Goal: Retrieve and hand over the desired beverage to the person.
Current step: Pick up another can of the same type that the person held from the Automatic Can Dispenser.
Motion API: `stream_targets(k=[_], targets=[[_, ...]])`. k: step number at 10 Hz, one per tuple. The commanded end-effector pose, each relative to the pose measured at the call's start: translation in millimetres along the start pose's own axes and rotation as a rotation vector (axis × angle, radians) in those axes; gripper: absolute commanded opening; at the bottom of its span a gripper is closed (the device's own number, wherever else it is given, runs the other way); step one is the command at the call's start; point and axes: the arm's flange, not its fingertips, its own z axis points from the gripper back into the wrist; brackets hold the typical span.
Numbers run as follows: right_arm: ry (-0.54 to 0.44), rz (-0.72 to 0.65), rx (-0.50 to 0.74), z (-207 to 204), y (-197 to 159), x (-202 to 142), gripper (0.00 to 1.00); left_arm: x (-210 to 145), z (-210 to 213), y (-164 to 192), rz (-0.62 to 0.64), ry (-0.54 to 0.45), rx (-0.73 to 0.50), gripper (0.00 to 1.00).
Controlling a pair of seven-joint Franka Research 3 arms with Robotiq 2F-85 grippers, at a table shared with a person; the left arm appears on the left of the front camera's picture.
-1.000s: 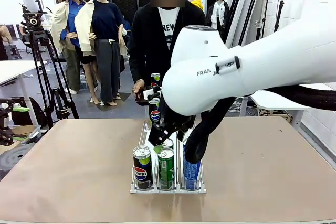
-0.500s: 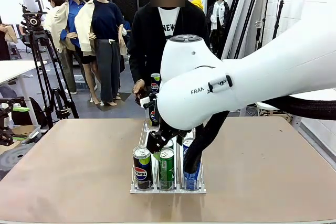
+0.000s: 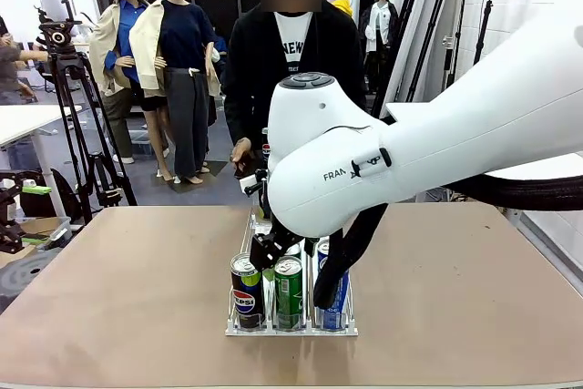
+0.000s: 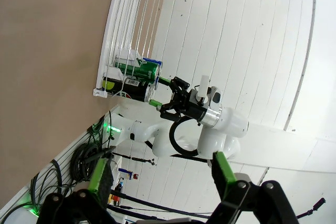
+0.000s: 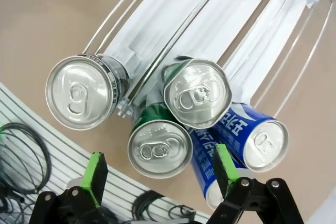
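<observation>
A white wire rack (image 3: 291, 327) stands mid-table with cans at its near end: a black Pepsi can (image 3: 246, 291), a green can (image 3: 289, 291) and a blue can (image 3: 333, 307). My right gripper (image 3: 271, 252) hangs open just above them. From the right wrist, its green pads (image 5: 97, 174) straddle the front green can (image 5: 159, 149), apart from it, with the Pepsi can (image 5: 80, 99), a second green can (image 5: 197, 93) and a blue can (image 5: 265, 144) around. The person (image 3: 291, 52) stands at the far side. My left gripper (image 4: 160, 171) is open and empty, away from the rack (image 4: 123, 40).
The brown table (image 3: 118, 280) has free room on both sides of the rack. A camera tripod (image 3: 68, 88) and a white table (image 3: 23, 120) stand beyond the far left edge. My right arm's white body (image 3: 437, 143) hides the rack's far half.
My right arm has swung left and come down closer over the front cans. Both grippers stay open.
</observation>
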Motion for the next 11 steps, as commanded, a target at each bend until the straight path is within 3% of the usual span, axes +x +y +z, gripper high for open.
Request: stream_targets(k=[1,11], targets=[[0.007,-0.018,-0.031,-7.7,10.3,9.5,1.00,-4.4,1.1,-1.2,-0.001,0.001,0.006,1.00],[0.071,-0.053,-0.046,-28.0,1.2,15.9,1.00,-4.4,1.1,-1.2,-0.001,0.001,0.006,1.00]])
